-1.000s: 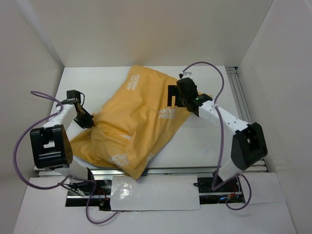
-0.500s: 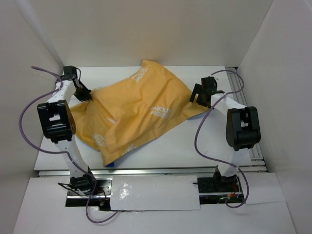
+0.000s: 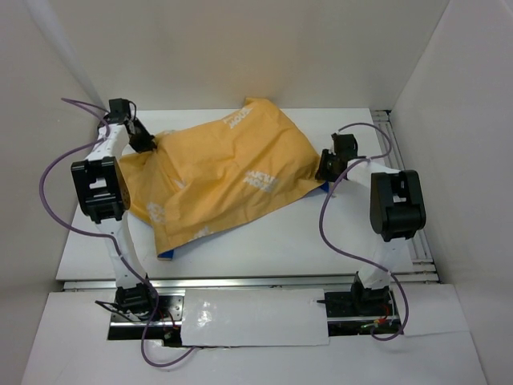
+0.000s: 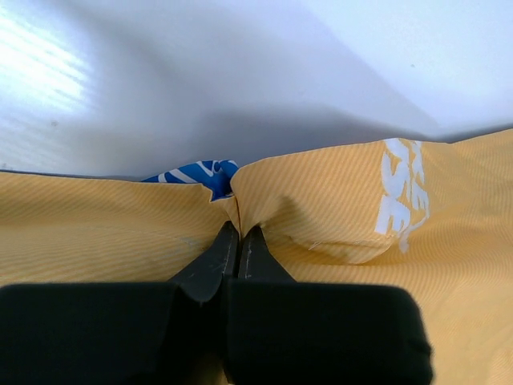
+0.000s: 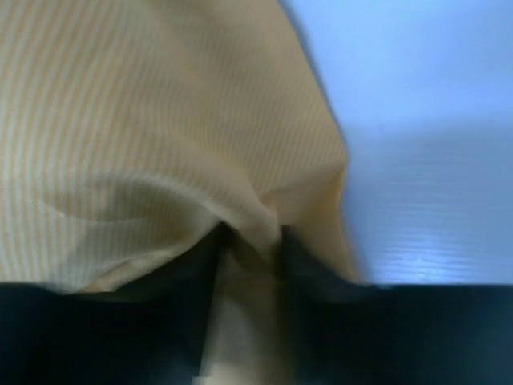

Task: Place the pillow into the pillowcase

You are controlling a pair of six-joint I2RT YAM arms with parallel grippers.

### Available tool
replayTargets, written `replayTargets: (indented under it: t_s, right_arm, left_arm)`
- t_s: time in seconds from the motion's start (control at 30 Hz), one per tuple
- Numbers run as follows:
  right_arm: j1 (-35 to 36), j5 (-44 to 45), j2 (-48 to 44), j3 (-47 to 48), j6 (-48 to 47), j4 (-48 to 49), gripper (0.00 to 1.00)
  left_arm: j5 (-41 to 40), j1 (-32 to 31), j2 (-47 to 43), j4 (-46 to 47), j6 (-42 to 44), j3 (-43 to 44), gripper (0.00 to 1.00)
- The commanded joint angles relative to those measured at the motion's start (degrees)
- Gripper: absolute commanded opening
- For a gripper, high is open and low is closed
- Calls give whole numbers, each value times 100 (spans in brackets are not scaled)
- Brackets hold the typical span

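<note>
White table (image 3: 321, 233) and white walls stood around. Within a second the pillowcase (image 3: 228, 180) had shifted farther back. The left gripper (image 3: 147, 143) kept pinching its far-left corner, and the right gripper (image 3: 325, 168) was closing on the right edge. No pillow showed; the bulge suggested it was inside.

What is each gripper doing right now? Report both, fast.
Left gripper: closed, pinching a fold of the floppy orange-yellow fabric pillowcase.
Right gripper: jaws around a fold of the same pillowcase; blurred, firm grip cannot be told.
</note>
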Motion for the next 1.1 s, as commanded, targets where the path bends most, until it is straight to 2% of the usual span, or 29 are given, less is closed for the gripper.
replayTargets:
  t_s: [0.0,0.03,0.17,0.2,0.3,0.33,0.43,0.53,0.67,0.73,0.77,0.8,0.83,0.87,0.9,1.0,1.03,1.07]
  right_arm:
    - [21,-512,12,-118,-118,314,28]
    - [21,-514,-41,-214,-31,315,0]
    - [21,169,-1127,-347,39,491,0]
    - [21,589,-1322,-208,40,239,0]
    - [21,1215,-2061,443,40,-263,0]
    - [21,1679,-2237,757,40,-404,0]
    - [-110,2226,-2756,1225,93,-861,0]
    - [-339,2237,-2889,1288,145,-1169,0]
    - [-778,2192,-2740,824,530,-1459,0]
    - [-954,2028,-2547,603,637,-1574,0]
    - [-1103,1930,-2424,541,638,-1661,0]
    - [-1104,1929,-2136,541,742,-1801,7]
    - [-1165,1929,-1994,541,743,-2055,20]
    - [-1166,2051,-1870,645,822,-2180,37]
    - [-1166,2139,-1695,820,822,-2303,54]
    - [-1166,2202,-1798,945,822,-2374,71]
    - [-1166,2141,-1869,945,822,-2252,80]
    - [-1166,1966,-1948,945,770,-2173,83]
  left_arm:
    - [275,-126,251,411,235,375,0]
    - [327,-126,252,411,287,437,0]
    - [398,-179,182,412,419,674,0]
    - [337,-179,86,411,420,753,0]
    - [214,-179,-660,612,489,579,0]
    - [57,-179,-888,787,551,456,0]
    - [-443,-179,-1627,553,604,673,0]
    - [-709,-127,-2059,552,656,745,0]
    - [-815,-57,-1596,369,727,1165,0]
    - [-614,6,-747,-175,727,1830,0]
    - [-612,6,-437,-421,727,2096,9]
    - [-543,6,-138,-633,727,2359,54]
    - [-481,6,109,-939,779,2780,83]
    - [-368,6,329,-1081,832,2941,100]
    - [-366,58,557,-1179,833,3029,100]
    - [-585,58,281,-1022,833,2654,100]
    - [-664,58,148,-926,833,2504,100]
    - [-726,58,25,-742,833,2250,100]
